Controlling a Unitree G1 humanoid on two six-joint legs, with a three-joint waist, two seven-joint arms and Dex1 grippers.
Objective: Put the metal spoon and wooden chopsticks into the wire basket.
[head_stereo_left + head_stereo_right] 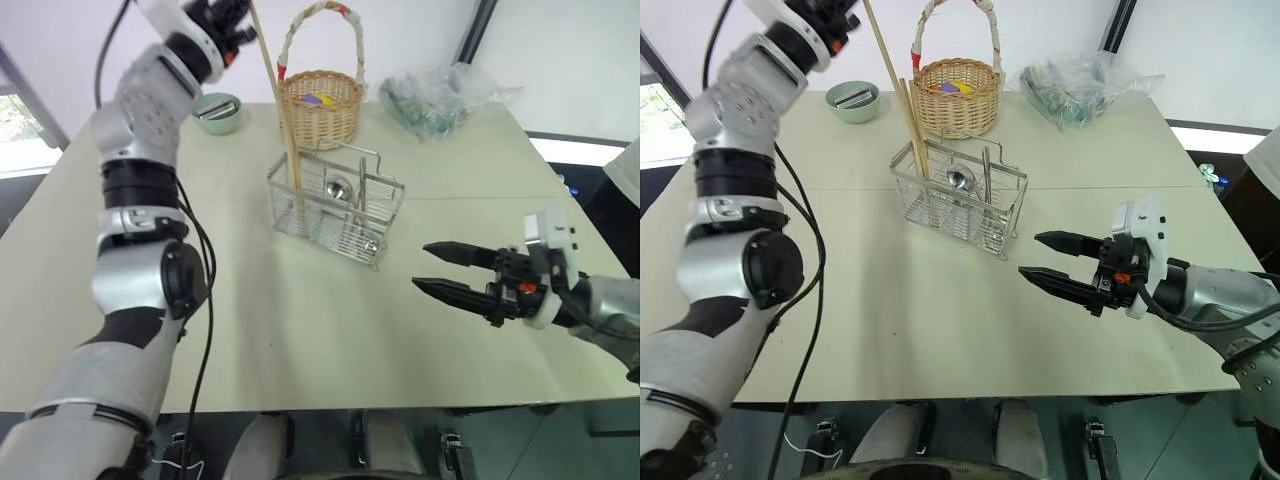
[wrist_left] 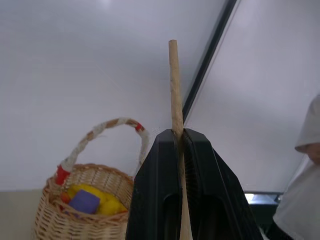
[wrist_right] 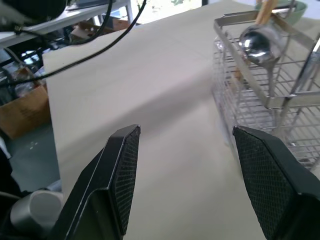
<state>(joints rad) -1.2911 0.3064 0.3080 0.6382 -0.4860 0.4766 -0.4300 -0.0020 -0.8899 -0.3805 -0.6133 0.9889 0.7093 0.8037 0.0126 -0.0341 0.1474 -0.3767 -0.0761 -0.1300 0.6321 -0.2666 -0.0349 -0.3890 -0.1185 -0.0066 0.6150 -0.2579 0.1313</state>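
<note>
We see a pale table with the wire basket near its middle, a wicker basket behind it, a green bowl to the left of that and a plastic bag at the far right.

Our left gripper is raised high over the far left of the table, clamped on one chopstick. In the left wrist view the stick is pinched between the two fingers with a length poking beyond them. The stick slants down into the basket's left compartment, where a second chopstick already leans, shorter-looking and just beside it. We cannot tell whether the held stick's lower end touches the basket floor.

The spoon stands in the basket, bowl upward, handle down through the wire, close to the loop handle.

Our right gripper is held well above the table to the right of the basket, jaws wide apart and holding nothing.

The risks, as we judge them: the basket is light and the stick long, so any sideways pull while we grip it could lever the basket over, spilling the spoon. If we let go while the stick slants this steeply, it may tip over the rim onto the table. It could also snag in the mesh and drag the other chopstick out.
</note>
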